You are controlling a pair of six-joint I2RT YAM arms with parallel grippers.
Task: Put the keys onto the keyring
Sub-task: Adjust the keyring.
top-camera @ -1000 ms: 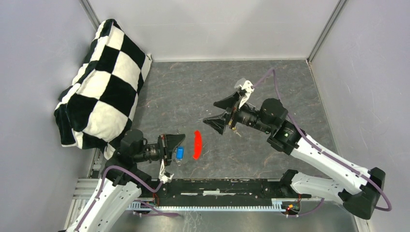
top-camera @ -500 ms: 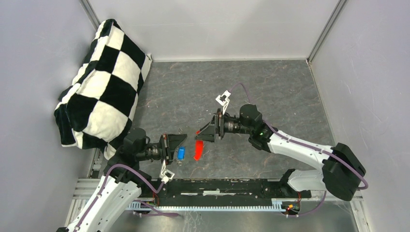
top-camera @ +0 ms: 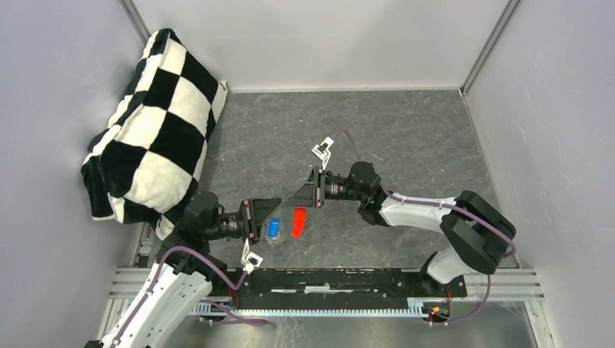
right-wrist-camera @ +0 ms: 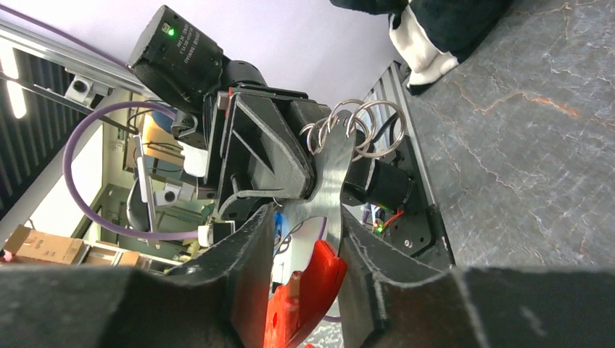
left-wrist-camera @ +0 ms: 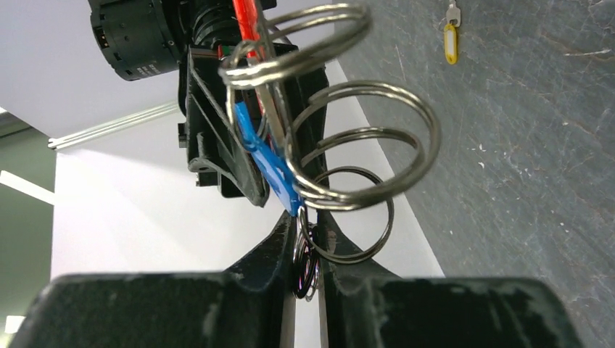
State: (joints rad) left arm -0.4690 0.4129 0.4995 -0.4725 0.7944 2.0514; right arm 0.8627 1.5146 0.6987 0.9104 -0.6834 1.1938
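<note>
My left gripper is shut on a small metal ring at the end of a bunch of linked split rings. A key with a blue cap hangs in that bunch. The red keyring sits just right of it, joined to a grey metal plate. My right gripper has its jaws closed in on both sides of the red keyring. A key with a yellow cap lies alone on the dark table, seen only in the left wrist view.
A black-and-white checked cushion leans in the back left corner. Grey walls enclose the dark stone-patterned table. A black rail runs along the near edge between the arm bases.
My right arm swung left and down to the left gripper, and its wide-open jaws narrowed round the red keyring. The left gripper kept its hold and barely moved.
</note>
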